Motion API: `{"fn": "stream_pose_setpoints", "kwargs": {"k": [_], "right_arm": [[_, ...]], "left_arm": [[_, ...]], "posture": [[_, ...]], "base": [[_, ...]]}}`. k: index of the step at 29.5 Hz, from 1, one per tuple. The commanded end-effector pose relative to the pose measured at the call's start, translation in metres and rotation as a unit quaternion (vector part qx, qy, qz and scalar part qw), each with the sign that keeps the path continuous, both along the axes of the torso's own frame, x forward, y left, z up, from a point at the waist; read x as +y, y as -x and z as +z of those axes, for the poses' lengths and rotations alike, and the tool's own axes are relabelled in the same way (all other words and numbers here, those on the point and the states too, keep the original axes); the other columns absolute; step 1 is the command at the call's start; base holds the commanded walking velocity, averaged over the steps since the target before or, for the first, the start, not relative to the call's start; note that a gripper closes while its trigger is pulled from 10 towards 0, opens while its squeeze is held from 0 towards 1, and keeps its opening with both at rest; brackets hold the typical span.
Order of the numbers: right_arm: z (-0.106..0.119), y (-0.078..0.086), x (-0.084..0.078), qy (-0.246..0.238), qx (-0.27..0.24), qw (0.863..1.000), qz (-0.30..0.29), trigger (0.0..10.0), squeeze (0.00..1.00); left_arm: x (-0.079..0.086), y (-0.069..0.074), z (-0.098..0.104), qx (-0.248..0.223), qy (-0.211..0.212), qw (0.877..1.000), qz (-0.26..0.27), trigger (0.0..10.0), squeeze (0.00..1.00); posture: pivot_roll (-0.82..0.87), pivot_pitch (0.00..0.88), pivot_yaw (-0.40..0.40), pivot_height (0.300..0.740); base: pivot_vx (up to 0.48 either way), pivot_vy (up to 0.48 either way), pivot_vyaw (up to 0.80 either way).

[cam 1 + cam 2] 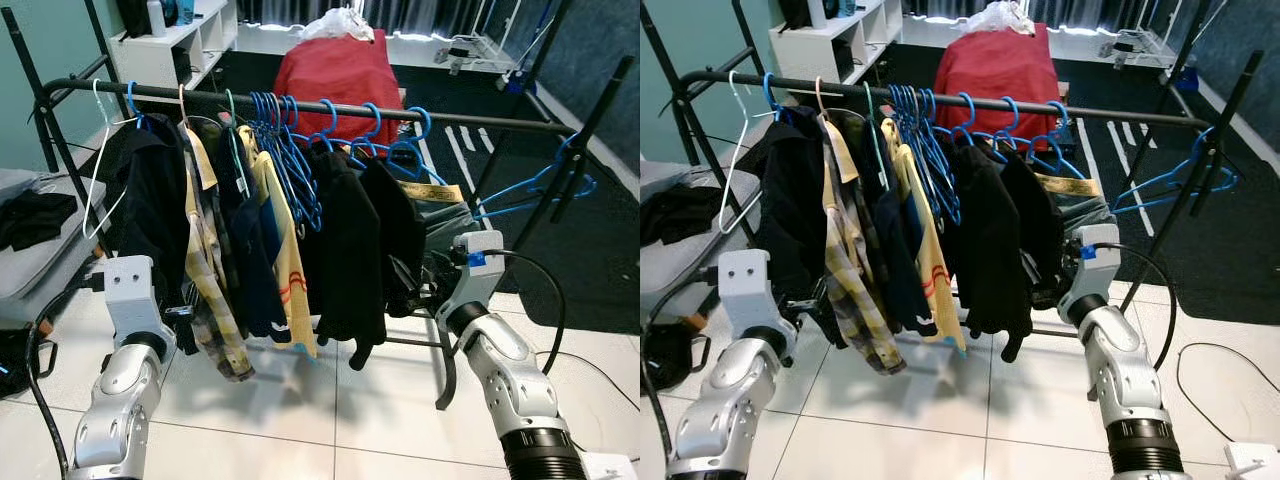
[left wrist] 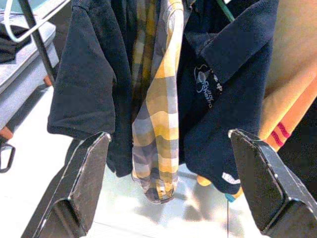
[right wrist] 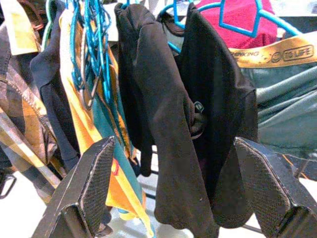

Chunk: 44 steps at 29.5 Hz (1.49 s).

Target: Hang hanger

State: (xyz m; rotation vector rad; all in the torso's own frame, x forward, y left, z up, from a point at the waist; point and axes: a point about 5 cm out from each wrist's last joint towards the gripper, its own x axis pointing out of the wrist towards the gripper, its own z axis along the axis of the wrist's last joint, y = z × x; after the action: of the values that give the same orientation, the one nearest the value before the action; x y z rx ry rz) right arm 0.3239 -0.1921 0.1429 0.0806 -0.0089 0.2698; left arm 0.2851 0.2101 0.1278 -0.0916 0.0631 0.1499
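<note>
A black clothes rail (image 1: 300,105) runs across the room in front of the robot, crowded with garments. Toward its left end a white hanger (image 1: 100,165) hangs empty, then a dark jacket (image 1: 150,210), a yellow plaid shirt (image 1: 210,290), a navy shirt (image 1: 255,270) and an orange-yellow shirt (image 1: 285,260). A thick bunch of empty blue hangers (image 1: 290,150) dangles near the middle, and more blue hooks ride the rail to the right above two black garments (image 1: 345,250). One more blue hanger (image 1: 535,190) sits at the far right, caught on the slanted leg of the rack, well apart from both arms.

The left gripper (image 2: 168,188) is raised low at the left, just near side of the clothes, its two black fingers (image 2: 84,183) spread wide with nothing between them; the plaid shirt's hem and the navy shirt hang just beyond the gap. The right gripper (image 3: 173,193) is raised at the right, fingers likewise spread wide and empty, pointing at the black garments, with the blue hanger bunch further left and higher. Neither gripper touches any hanger.

Behind the rack stands something draped in red cloth (image 1: 345,70), and white shelves (image 1: 170,40) stand far left. The floor is pale tile (image 1: 300,420).
</note>
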Motion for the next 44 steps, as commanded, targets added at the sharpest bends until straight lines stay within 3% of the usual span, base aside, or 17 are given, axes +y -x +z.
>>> {"fn": "stream_pose_setpoints", "kwargs": {"k": [1, 22, 34, 44], "right_arm": [[-0.0043, 0.0002, -0.0012, -0.001, 0.012, 1.0, -0.002, 10.0, 0.0], [0.0008, 0.0026, 0.0007, -0.018, -0.012, 1.0, 0.004, 10.0, 0.0], [0.0011, 0.002, 0.0037, -0.025, -0.017, 1.0, 0.007, 10.0, 0.0], [0.0023, 0.001, 0.0009, -0.021, -0.014, 1.0, 0.014, 10.0, 0.0]], "left_arm": [[0.0012, -0.0002, -0.0028, 0.006, -0.005, 1.0, 0.0, 10.0, 0.0], [0.0028, -0.0001, -0.0024, 0.003, 0.002, 1.0, 0.001, 10.0, 0.0], [0.0077, 0.0, -0.003, -0.003, 0.009, 1.0, 0.009, 10.0, 0.0], [0.0067, -0.0003, -0.003, -0.008, 0.019, 1.0, 0.018, 10.0, 0.0]], "posture": [[-0.05, 0.081, -0.057, 0.74], [-0.05, 0.082, -0.046, 0.74], [-0.02, 0.077, -0.032, 0.74], [-0.04, 0.077, -0.054, 0.74]], "base": [[0.307, 0.0, 0.0], [0.304, 0.0, 0.0], [0.0, -0.326, 0.0], [0.0, 0.0, 0.0]]}}
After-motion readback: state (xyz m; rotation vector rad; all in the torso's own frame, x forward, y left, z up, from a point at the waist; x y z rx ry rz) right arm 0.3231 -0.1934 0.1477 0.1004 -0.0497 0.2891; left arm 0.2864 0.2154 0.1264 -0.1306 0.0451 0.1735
